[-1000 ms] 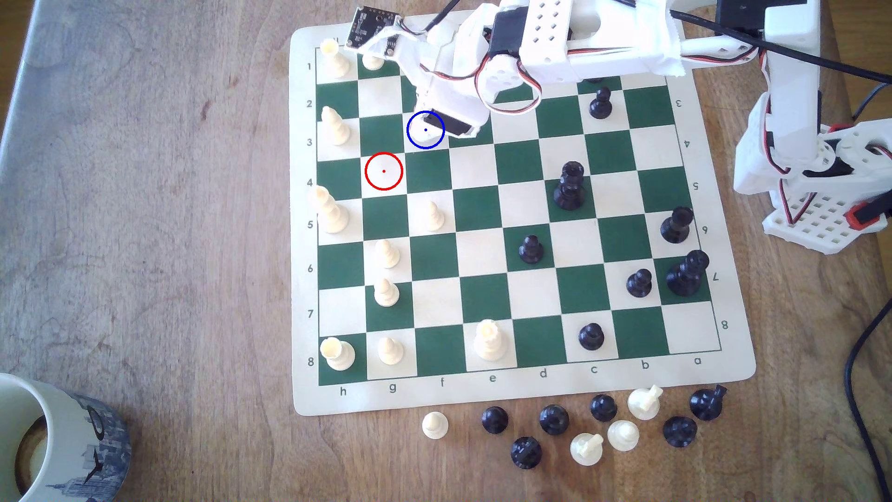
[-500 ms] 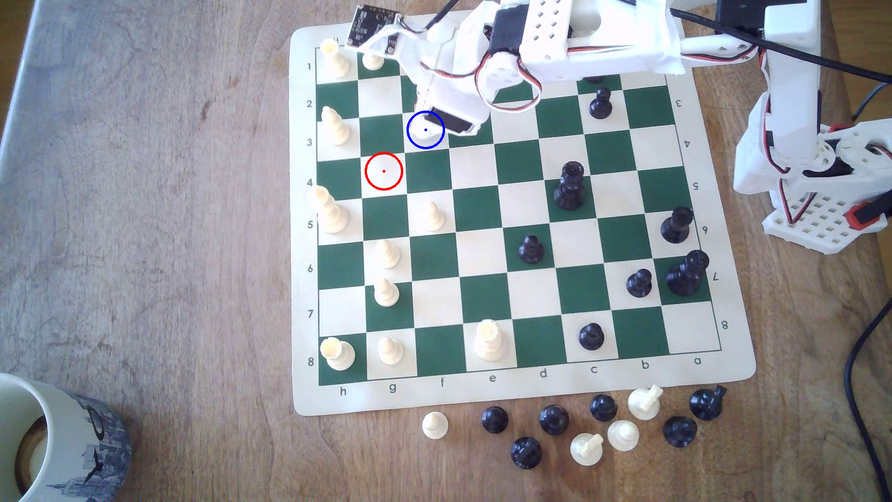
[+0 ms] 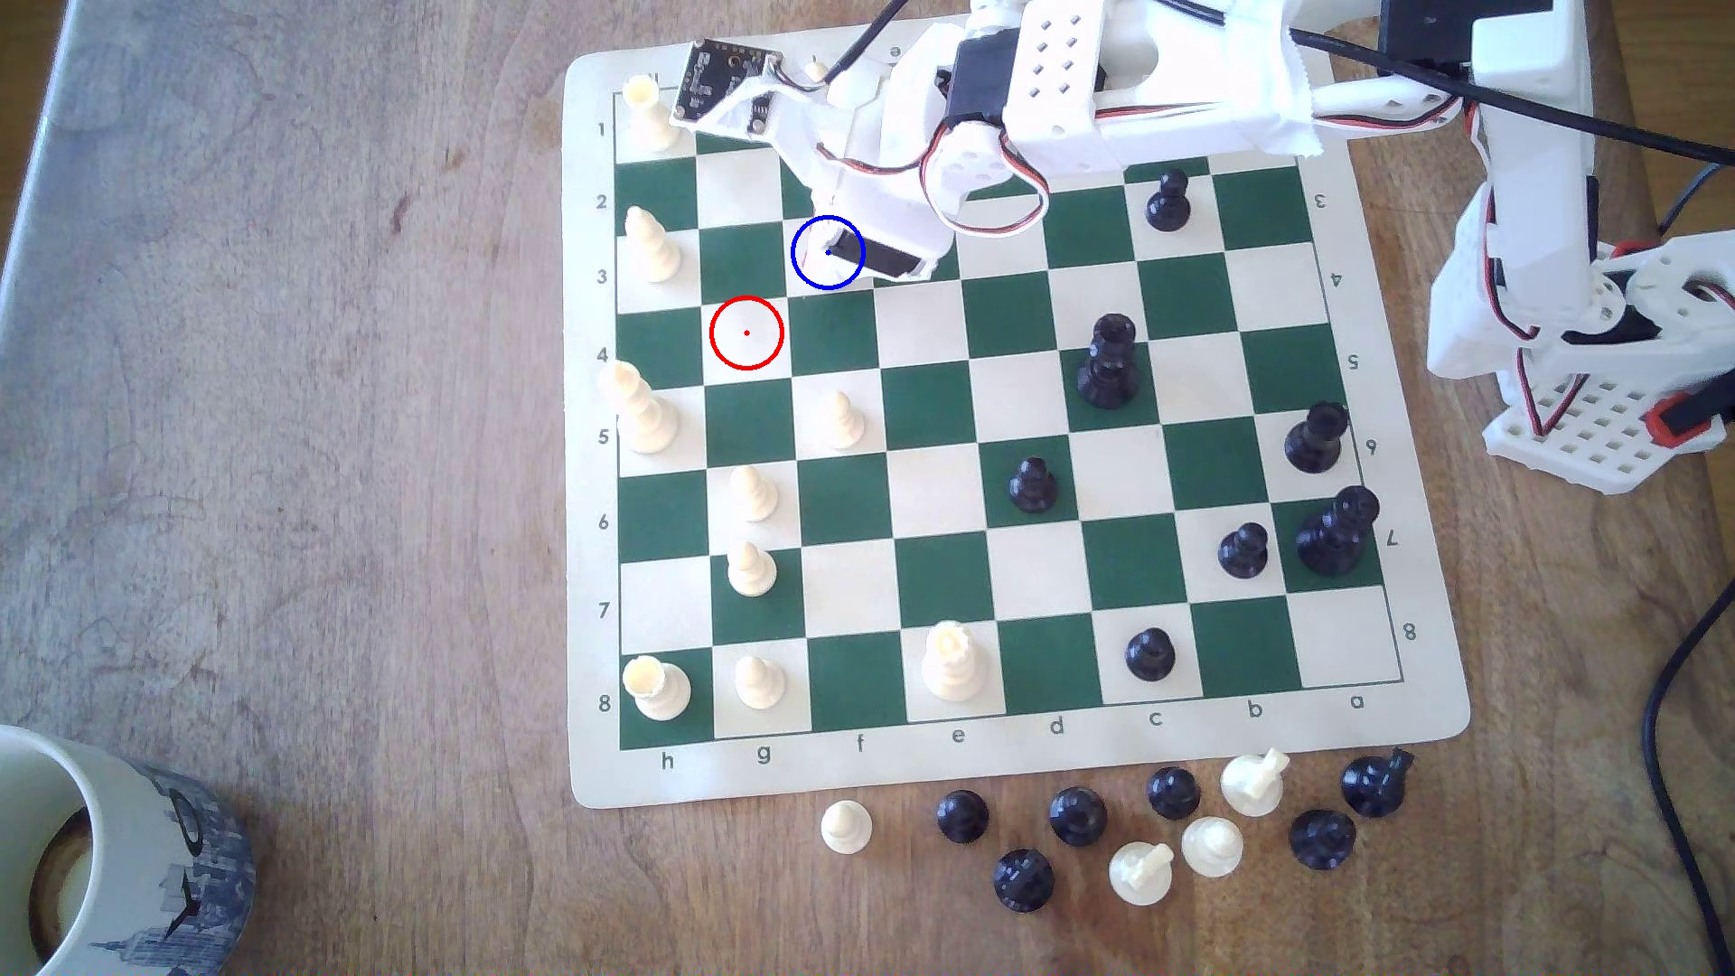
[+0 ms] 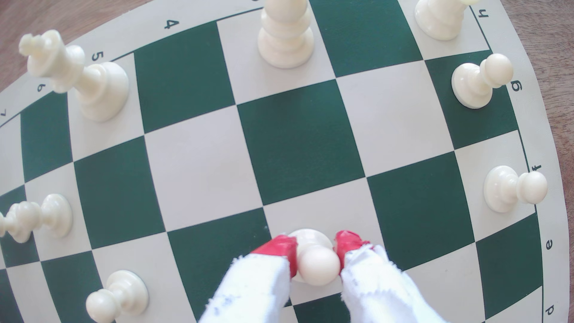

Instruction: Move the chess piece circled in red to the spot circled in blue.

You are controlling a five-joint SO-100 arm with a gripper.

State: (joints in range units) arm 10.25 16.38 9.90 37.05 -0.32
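The gripper has two white fabric-wrapped fingers tipped with glossy red pads; they stand narrowly apart with the chess piece between them, the pads touching or nearly touching its neck just under the smooth ball head, though whether they press it I cannot tell; the pawn is cream plastic, round-headed with a flared round base, and that base rests on a cream square. In the exterior view the arm's white printed wrist covers part of the spot, a cream square near the board's top-left corner marked by a thin blue ring; the pawn itself is hidden under the arm there. The red ring sits on a bare cream square diagonally adjacent, toward the board's left edge.

The board is a flat, matte roll-up mat of dark green and cream squares with a cream border and rounded corners; printed digits 1 to 8 run down its left edge and letters h to a along its bottom edge. It lies on a worn wooden desk; captured pieces, black and cream, lie just off the board's bottom edge; a ceramic mug with a skyline print stands at the desk's bottom-left corner.
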